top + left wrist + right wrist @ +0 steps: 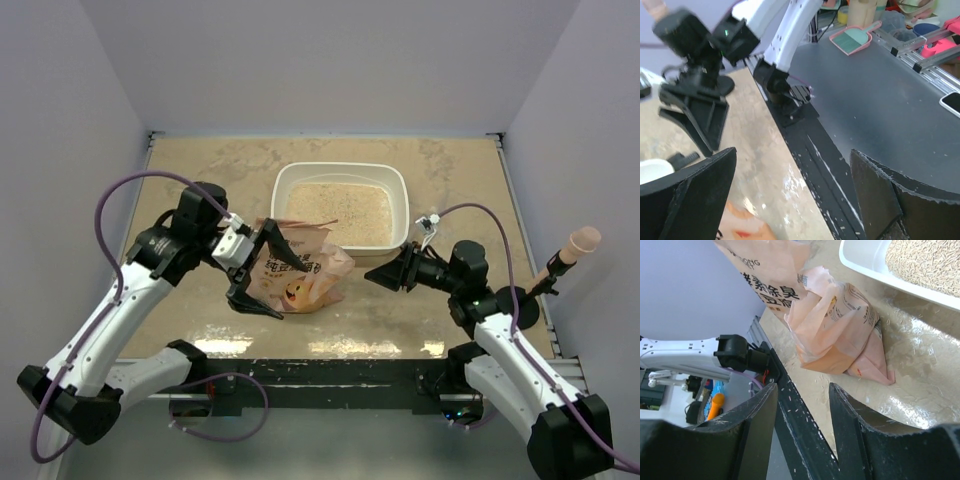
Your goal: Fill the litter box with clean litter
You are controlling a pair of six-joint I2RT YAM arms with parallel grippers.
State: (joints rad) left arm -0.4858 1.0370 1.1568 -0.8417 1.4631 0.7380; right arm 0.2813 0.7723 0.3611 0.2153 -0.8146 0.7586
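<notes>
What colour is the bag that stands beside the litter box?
Orange-pink with black writing; the bag shows best in the right wrist view.

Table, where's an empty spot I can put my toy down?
Bare table lies between the left wall and the litter box, and between the box and the right wall. Crowded in the middle: the bag, left gripper and right gripper sit close by the box's near side.
</notes>
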